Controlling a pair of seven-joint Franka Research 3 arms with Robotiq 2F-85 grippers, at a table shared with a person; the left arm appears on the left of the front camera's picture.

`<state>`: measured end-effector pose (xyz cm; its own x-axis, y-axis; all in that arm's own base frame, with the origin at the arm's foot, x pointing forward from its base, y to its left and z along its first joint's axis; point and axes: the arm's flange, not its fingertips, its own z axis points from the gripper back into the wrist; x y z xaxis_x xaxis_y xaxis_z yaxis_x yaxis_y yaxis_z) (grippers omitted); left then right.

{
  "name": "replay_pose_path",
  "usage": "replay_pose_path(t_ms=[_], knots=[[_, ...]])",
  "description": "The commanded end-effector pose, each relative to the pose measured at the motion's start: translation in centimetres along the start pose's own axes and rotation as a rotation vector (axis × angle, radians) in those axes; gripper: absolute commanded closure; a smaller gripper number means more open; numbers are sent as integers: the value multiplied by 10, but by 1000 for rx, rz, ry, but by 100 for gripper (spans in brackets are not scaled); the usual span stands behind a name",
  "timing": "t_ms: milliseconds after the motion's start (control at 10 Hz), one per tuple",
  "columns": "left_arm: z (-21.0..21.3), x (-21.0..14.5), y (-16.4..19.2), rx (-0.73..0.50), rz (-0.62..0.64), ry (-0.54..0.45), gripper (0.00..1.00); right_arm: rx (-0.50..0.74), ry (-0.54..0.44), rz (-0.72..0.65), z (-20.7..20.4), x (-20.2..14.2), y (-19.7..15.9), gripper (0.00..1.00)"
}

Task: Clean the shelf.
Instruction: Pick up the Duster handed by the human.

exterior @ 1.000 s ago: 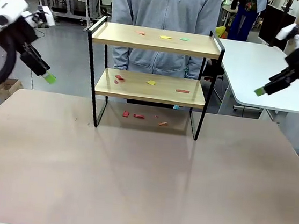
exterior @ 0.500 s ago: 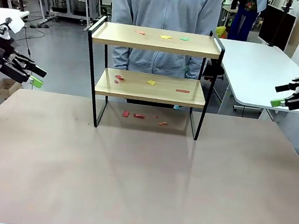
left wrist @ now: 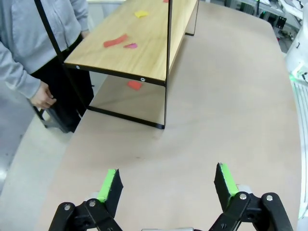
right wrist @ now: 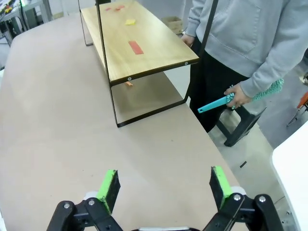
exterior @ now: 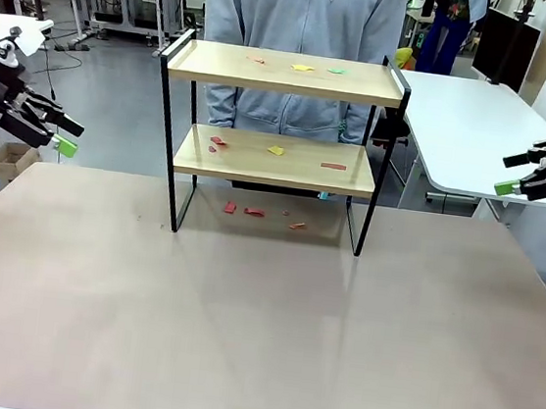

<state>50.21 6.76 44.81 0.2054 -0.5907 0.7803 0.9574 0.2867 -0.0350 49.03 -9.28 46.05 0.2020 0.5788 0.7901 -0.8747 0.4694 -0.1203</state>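
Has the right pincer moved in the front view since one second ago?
Yes. The right pincer has moved outward to the right, farther from the shelf, and a little lower.

Front view: fixed, faced square-on at the shelf across the table, middle range.
Left wrist view: set off the shelf's left end, angled down along it.
Right wrist view: set off the shelf's right end, likewise.
Shared by all: shelf, table, person.

Left gripper and right gripper hover, fingers spread wide.
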Motion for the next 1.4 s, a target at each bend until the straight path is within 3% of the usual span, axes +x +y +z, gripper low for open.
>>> replay_pose_path(t_ms=[0,100,300,500,900,1300], knots=[[-1,-1,1,-2,4,-4,0,6,-6,-6,-2,-3,0,0],[0,-13,37,-77,39,-95,0,77,-78,-21,-6,-16,-29,0],[-7,-35,73,-185,16,-183,0,114,-238,-84,-18,-41,-66,0],[-14,-59,102,-192,-50,-301,0,202,-379,-129,-29,-66,-96,0],[-18,-91,125,-237,-210,-558,0,248,-539,-125,-38,-108,-126,0],[-19,-96,128,-220,-260,-650,0,283,-651,-125,-40,-121,-131,0]])
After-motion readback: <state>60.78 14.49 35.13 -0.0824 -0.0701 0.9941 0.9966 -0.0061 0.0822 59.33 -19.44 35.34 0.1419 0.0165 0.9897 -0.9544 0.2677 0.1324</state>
